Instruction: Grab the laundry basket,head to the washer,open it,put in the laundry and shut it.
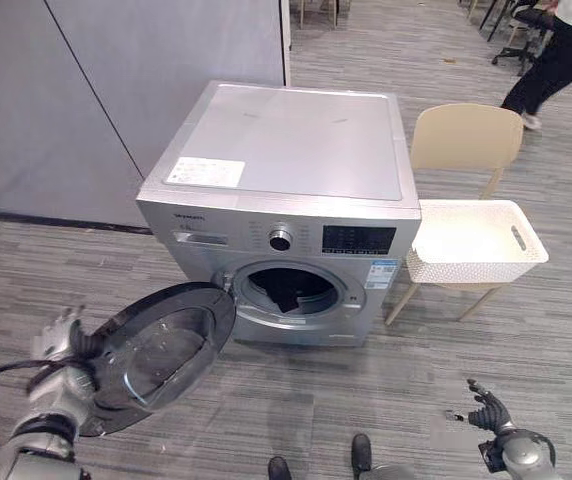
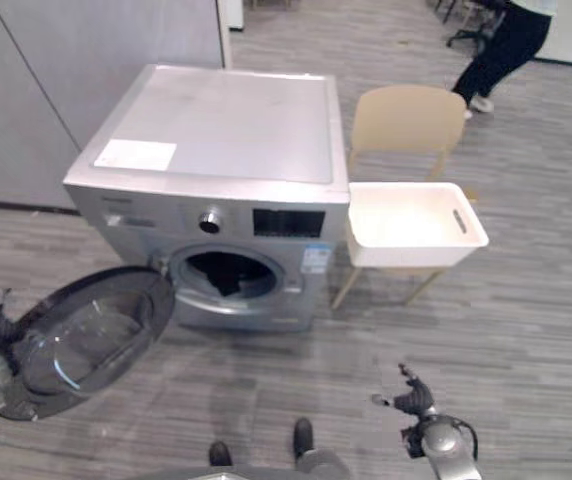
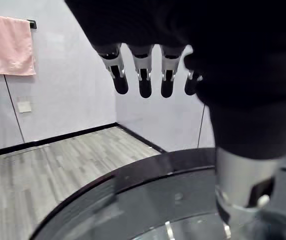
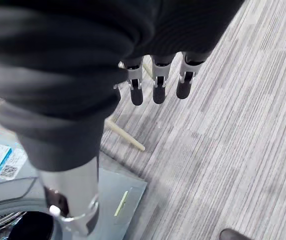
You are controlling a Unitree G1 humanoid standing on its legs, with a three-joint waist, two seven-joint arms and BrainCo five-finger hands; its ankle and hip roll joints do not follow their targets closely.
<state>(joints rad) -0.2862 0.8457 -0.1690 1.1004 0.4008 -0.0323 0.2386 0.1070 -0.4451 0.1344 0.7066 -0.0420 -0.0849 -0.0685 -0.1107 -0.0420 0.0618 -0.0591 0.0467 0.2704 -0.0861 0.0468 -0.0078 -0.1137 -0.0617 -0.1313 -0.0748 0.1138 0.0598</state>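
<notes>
One washer (image 1: pixel 286 190) stands with one door (image 1: pixel 161 350) open. One white basket (image 1: pixel 476 240) sits on one chair (image 1: pixel 463 140). One pink towel (image 3: pixel 8 45) hangs.

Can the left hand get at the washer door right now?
Probably yes: the left hand is at the outer edge of the open door, fingers relaxed, with nothing between them.

person (image 1: pixel 556 55) cropped; drum (image 1: pixel 288 288) contents unclear

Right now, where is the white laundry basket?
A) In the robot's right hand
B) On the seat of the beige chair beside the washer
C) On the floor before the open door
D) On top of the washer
B: the white laundry basket rests on the beige chair next to the washer, and it looks empty.
</notes>
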